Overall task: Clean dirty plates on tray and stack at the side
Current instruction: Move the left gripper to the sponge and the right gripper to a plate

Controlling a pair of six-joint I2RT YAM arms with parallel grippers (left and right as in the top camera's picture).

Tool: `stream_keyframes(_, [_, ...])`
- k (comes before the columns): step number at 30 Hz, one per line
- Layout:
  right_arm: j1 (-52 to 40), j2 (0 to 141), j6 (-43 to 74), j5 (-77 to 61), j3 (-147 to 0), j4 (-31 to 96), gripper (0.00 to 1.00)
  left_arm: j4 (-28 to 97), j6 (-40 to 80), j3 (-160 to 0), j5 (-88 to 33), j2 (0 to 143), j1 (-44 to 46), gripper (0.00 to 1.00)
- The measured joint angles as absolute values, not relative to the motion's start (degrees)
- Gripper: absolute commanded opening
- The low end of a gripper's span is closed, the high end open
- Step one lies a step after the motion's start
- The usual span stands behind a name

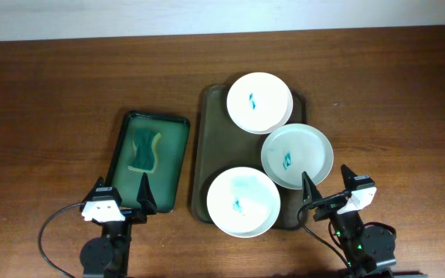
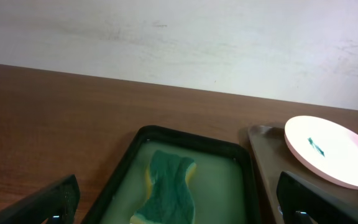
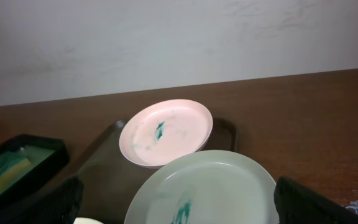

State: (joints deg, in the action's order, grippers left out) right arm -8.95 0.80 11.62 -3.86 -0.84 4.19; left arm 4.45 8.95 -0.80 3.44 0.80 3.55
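Three dirty plates (image 1: 259, 102) on tray (image 1: 207, 154) | sponge (image 1: 145, 150) in green tray (image 1: 174, 158) | left tool (image 1: 122, 185), right tool (image 1: 326, 174) both apart

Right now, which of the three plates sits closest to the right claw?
The middle plate, at the tray's right side: the right claw sits just off its rim. The near plate and far plate lie farther.

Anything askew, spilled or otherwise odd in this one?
Only the plates: three crowd the tray with edges overlapping, and the middle plate hangs past its right rim. Each carries a teal smear. The sponge sits in the green tray; no spill shows.
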Motion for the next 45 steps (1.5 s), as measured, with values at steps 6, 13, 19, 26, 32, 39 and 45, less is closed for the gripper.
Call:
stream_keyframes(6, [-9.0,0.8,11.6,-3.9,-0.8,4.2,0.98,4.4,9.0,-0.8,3.4,0.8,3.6,0.99])
stream_keyframes(13, [-9.0,0.8,11.6,-3.9,-0.8,4.2,0.98,4.4,9.0,-0.8,3.4,0.8,3.6,1.0])
stream_keyframes(19, [-9.0,0.8,11.6,-3.9,-0.8,4.2,0.98,4.4,9.0,-0.8,3.4,0.8,3.6,0.99])
stream_keyframes(26, [-9.0,0.8,11.7,-3.9,-0.8,4.2,0.98,4.4,9.0,-0.8,3.4,0.8,3.6,0.99])
stream_keyframes(32, [-9.0,0.8,11.6,-3.9,-0.8,4.2,0.98,4.4,9.0,-0.8,3.4,0.8,3.6,0.99])
stream_keyframes(39, [-9.0,0.8,11.6,-3.9,-0.8,3.9,0.99,4.4,9.0,-0.8,2.8,0.8,3.6,0.99])
stream_keyframes(45, [-9.0,0.9,12.1,-12.2,-3.1,-3.0,0.98,-2.4,9.0,-3.9,-5.9,1.1,3.6,0.99])
